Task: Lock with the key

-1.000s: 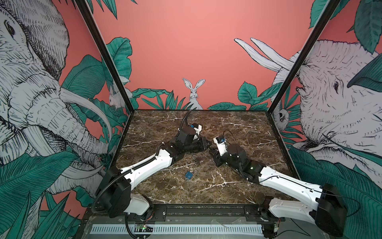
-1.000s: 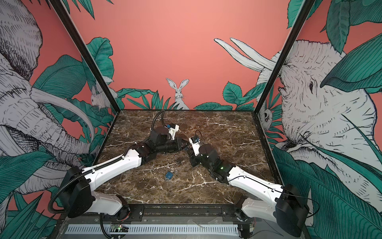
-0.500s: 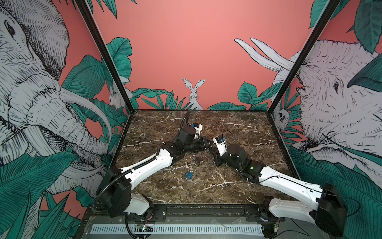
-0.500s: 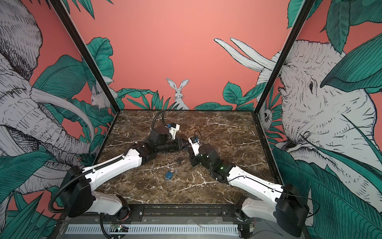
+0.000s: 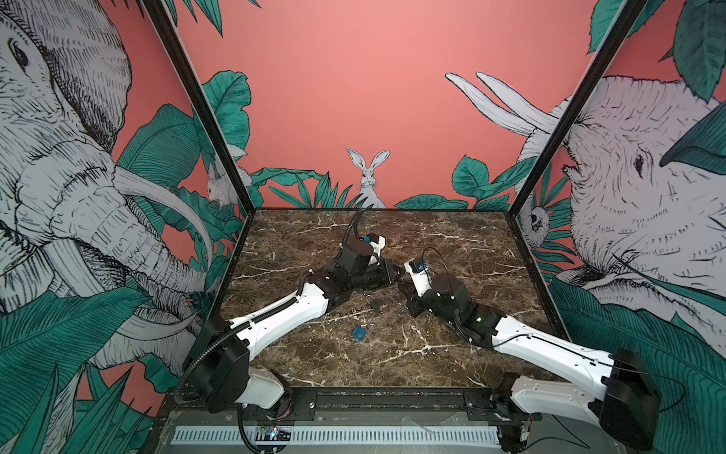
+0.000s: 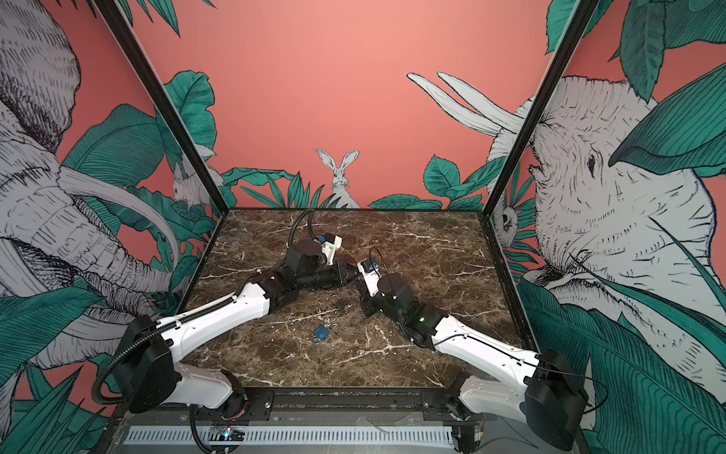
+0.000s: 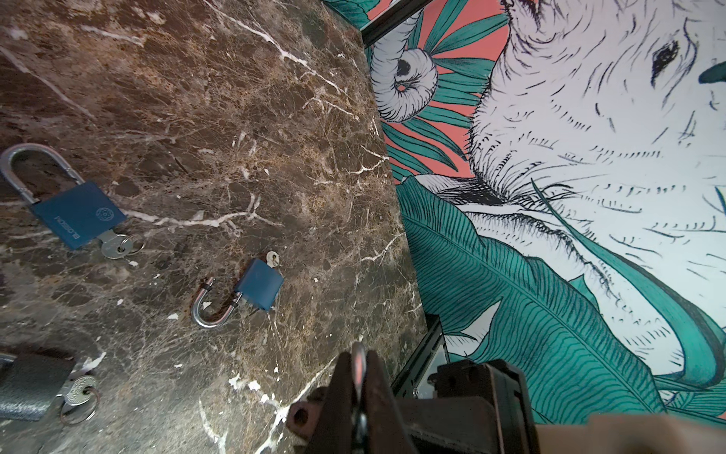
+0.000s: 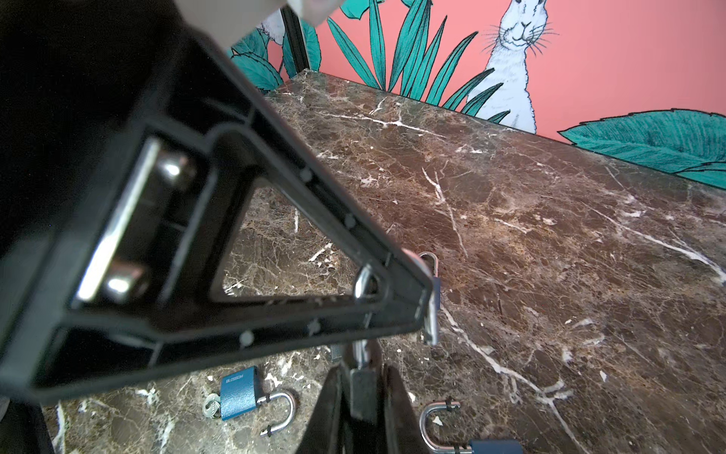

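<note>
In the right wrist view my right gripper [image 8: 363, 397] is shut on the body of a grey padlock [image 8: 363, 393], whose silver shackle [image 8: 363, 281] rises behind the left gripper's black finger [image 8: 275, 220]. In the left wrist view my left gripper [image 7: 359, 365] is shut on a thin silver piece, seemingly the key [image 7: 358, 355] seen edge-on. In both top views the left gripper [image 5: 395, 275] [image 6: 351, 274] and the right gripper [image 5: 404, 287] [image 6: 359, 291] meet tip to tip above the middle of the table. The keyhole is hidden.
Other padlocks lie on the brown marble table [image 5: 451, 243]: a small blue one [image 7: 259, 289] [image 5: 359, 332] with open shackle and key, a long-shackled blue one [image 7: 76, 216], and a grey one [image 7: 29, 387] [image 5: 373, 302] with a key. Walls enclose three sides.
</note>
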Available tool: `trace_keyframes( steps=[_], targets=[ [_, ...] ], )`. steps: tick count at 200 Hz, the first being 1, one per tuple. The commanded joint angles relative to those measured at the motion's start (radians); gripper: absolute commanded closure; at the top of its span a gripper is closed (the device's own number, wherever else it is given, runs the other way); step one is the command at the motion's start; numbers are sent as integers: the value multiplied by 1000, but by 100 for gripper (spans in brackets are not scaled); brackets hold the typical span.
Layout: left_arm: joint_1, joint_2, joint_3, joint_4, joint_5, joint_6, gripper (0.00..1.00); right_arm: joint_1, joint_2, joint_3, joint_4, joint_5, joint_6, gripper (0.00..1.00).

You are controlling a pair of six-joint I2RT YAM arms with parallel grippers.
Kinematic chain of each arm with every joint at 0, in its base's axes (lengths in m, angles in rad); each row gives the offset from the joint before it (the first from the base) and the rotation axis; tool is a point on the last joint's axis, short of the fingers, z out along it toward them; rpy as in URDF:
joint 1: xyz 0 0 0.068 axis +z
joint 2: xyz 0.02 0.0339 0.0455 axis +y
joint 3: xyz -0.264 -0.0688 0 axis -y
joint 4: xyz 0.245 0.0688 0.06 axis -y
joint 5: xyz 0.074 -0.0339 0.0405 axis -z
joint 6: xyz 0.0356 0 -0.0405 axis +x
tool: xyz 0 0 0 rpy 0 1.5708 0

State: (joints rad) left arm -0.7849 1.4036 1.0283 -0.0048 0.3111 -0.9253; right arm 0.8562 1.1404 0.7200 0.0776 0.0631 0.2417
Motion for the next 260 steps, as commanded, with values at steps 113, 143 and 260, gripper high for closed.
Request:
trace_keyframes(
  steps=[113, 143, 260],
  targets=[
    [59, -146, 87, -258, 83, 520, 85, -11, -37, 195, -412, -377, 0, 100],
    [59, -105, 78, -230, 215, 505, 81, -18, -17, 221, -451, -404, -19, 100],
    [59, -65, 51, -271, 334, 530, 81, -109, -21, 259, -495, -489, -39, 100]
  ],
)
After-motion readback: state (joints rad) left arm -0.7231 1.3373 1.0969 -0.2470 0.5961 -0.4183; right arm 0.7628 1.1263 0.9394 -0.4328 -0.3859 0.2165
